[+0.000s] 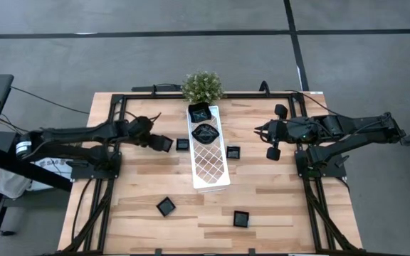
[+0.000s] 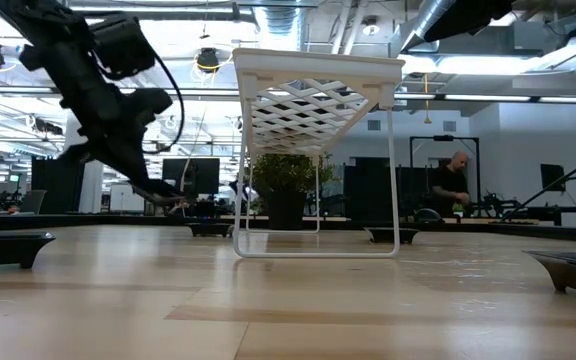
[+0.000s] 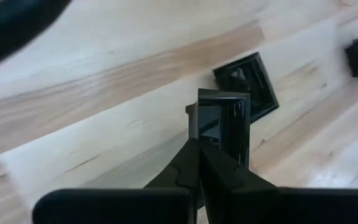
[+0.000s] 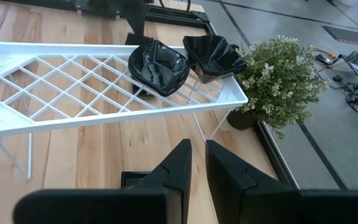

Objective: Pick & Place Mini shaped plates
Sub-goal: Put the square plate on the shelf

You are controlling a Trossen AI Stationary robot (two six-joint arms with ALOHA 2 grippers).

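- Left claw (image 1: 164, 144): clamped on the rim of a small square black plate (image 3: 222, 124), held clear of the table (image 1: 276, 206), at about 9 o'clock of the white lattice tray (image 1: 211, 167).
- In the left wrist view the held plate stands on edge between the fingers (image 3: 194, 168); another square plate (image 3: 248, 84) lies flat on the wood just beyond it.
- Right claw (image 1: 270, 140): hangs at about 3 o'clock of the tray, fingers (image 4: 176, 165) a narrow slit apart, nothing between them.
- Tray, far end: two black plates, a wavy-edged one (image 4: 158, 67) and an angular one (image 4: 213, 57) next to it, nearest the potted plant (image 1: 202, 87).
- Loose plates on the table: one just left of the tray (image 1: 182, 144), one just right (image 1: 233, 152), two near the front edge (image 1: 166, 207) (image 1: 241, 218).
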